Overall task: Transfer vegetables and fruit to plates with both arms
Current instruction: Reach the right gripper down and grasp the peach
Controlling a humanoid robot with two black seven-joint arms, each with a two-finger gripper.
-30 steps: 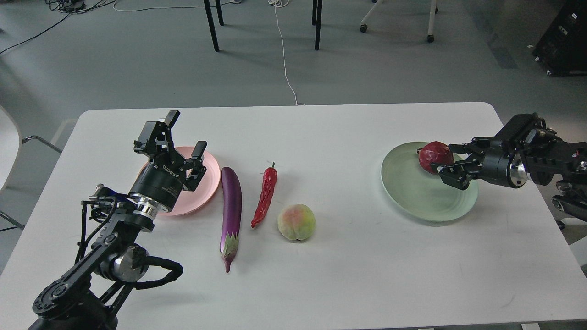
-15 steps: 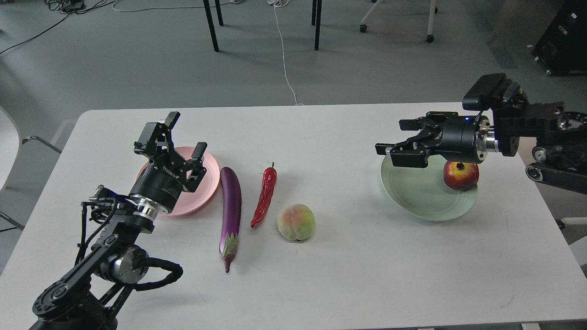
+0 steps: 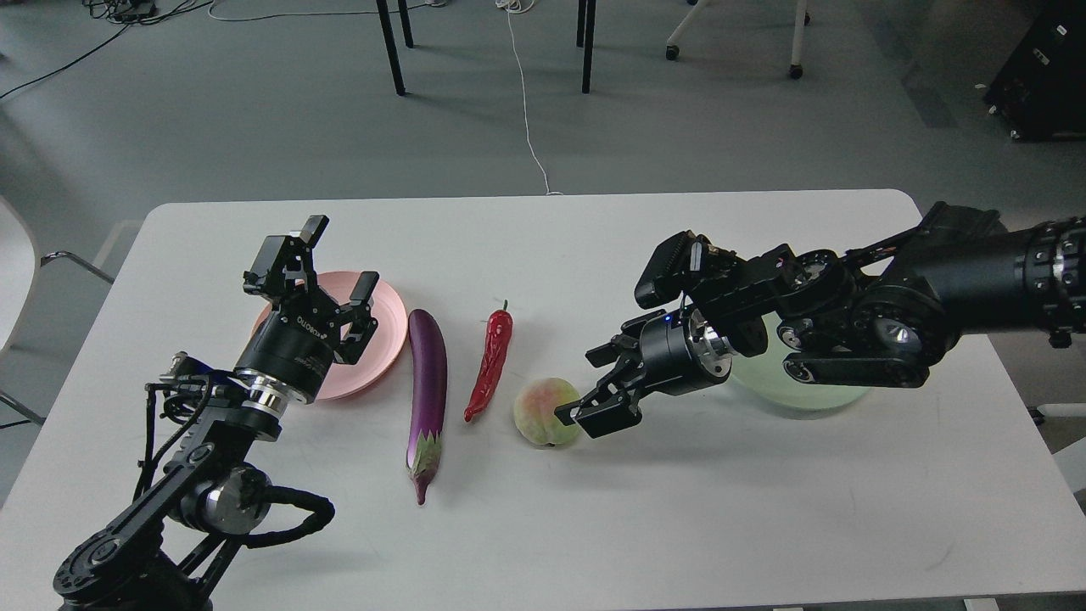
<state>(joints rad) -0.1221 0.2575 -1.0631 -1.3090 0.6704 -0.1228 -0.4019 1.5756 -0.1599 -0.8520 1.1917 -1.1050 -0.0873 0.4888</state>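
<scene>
The purple eggplant (image 3: pixel 428 387), the red chili pepper (image 3: pixel 490 361) and the peach (image 3: pixel 543 411) lie side by side on the white table (image 3: pixel 594 509). My right gripper (image 3: pixel 591 386) is open, its fingers just right of the peach. The pale green plate (image 3: pixel 797 389) is mostly hidden behind my right arm, and the pomegranate is hidden. My left gripper (image 3: pixel 329 260) is open and empty above the pale pink plate (image 3: pixel 373 339), left of the eggplant.
Chair and table legs (image 3: pixel 390 47) and a white cable (image 3: pixel 526 102) are on the floor beyond the table's far edge. A black case (image 3: pixel 1048 68) stands at the far right.
My right gripper left the pomegranate on the green plate, rose, then swept left and down to the peach. My left gripper shifted slightly.
</scene>
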